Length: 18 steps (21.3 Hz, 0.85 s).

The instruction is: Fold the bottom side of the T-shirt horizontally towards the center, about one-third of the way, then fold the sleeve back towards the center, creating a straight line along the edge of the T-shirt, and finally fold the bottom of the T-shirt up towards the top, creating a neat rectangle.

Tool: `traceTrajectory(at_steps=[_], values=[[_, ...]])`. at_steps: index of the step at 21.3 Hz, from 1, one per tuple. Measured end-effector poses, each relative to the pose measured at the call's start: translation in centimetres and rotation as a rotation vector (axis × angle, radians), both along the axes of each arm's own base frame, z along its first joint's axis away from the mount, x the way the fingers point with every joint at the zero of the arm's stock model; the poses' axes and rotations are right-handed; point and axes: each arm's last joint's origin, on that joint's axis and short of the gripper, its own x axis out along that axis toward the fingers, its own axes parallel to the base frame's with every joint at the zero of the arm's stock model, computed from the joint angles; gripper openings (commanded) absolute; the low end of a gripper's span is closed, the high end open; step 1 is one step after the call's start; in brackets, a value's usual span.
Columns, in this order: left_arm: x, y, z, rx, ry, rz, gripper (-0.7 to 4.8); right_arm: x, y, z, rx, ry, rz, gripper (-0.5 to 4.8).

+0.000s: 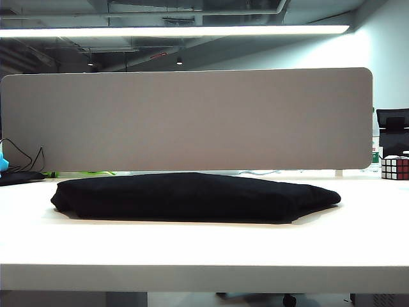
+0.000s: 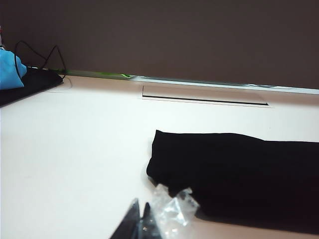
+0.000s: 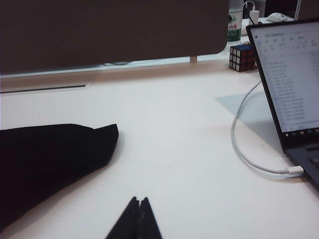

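Surface: a broad white surface fills the foreground, front edge in shadow.
Divider: a long grey partition panel with rounded corners stands along the far edge.
Slot: a narrow cable slot is cut into the top just before the panel.
Ceiling: bare dark ceiling, pipes and ducts showing.
Light: one bright strip lamp runs across overhead.
Wall: pale wall at far right, a dark office chair below it.
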Motion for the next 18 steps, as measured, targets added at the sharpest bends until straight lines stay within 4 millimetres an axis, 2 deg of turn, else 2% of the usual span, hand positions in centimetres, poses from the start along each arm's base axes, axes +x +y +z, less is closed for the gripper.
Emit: traceTrajectory(at_steps=[18], values=[[0.00, 0.00, -0.20, 0.004, 0.021, 0.000, -0.06, 0.01, 0.00, 0.22, 0.002, -0.023, 0.000, -0.08]])
